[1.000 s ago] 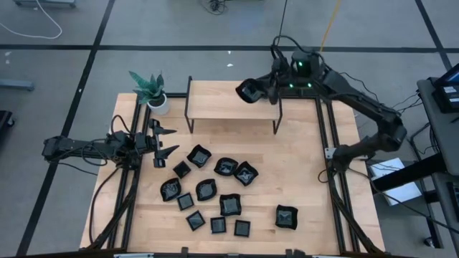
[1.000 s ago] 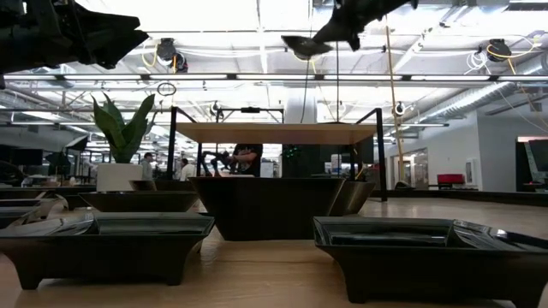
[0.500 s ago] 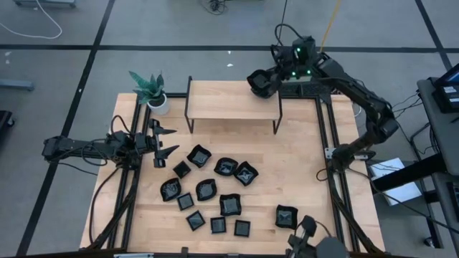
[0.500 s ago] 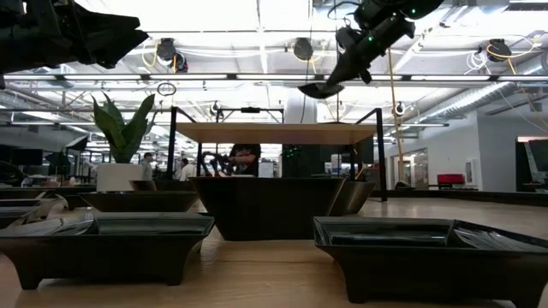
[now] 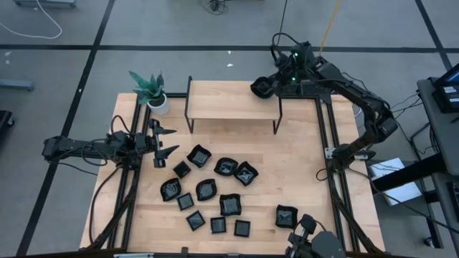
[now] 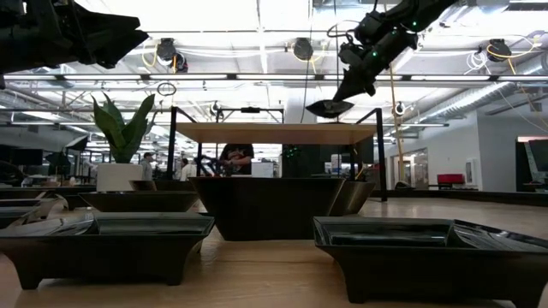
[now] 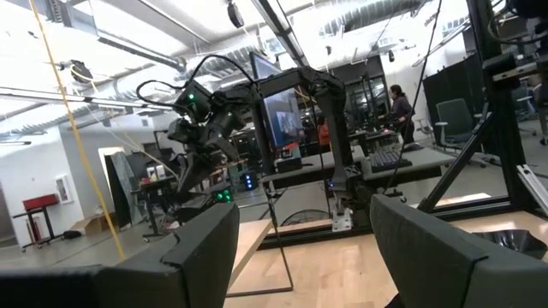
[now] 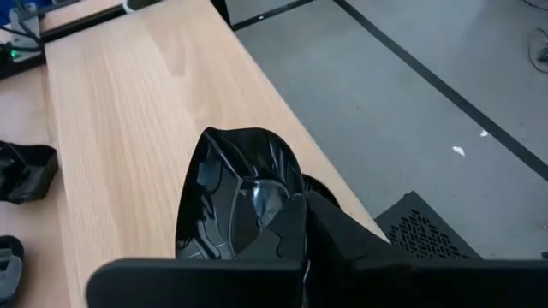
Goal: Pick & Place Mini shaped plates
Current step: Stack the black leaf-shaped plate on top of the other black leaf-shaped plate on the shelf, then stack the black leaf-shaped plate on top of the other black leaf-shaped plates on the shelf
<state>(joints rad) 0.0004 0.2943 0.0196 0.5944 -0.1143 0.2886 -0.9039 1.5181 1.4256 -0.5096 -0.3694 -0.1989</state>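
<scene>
Over the shelf's [image 5: 233,100] right edge, the right gripper [image 5: 271,87] clamps a wavy plate [image 5: 261,87].

Right gripper [image 5: 267,87] with its wavy black plate [image 5: 261,88] now lower, nearer the shelf's [image 5: 233,100] right end

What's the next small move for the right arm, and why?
Probably lower the plate the rest of the way onto the raised shelf, then open. The right hand is shut on the plate's rim, and the low view shows the plate hanging just above the shelf's right end, not resting on it. The left hand waits open at the table's left edge.
</scene>
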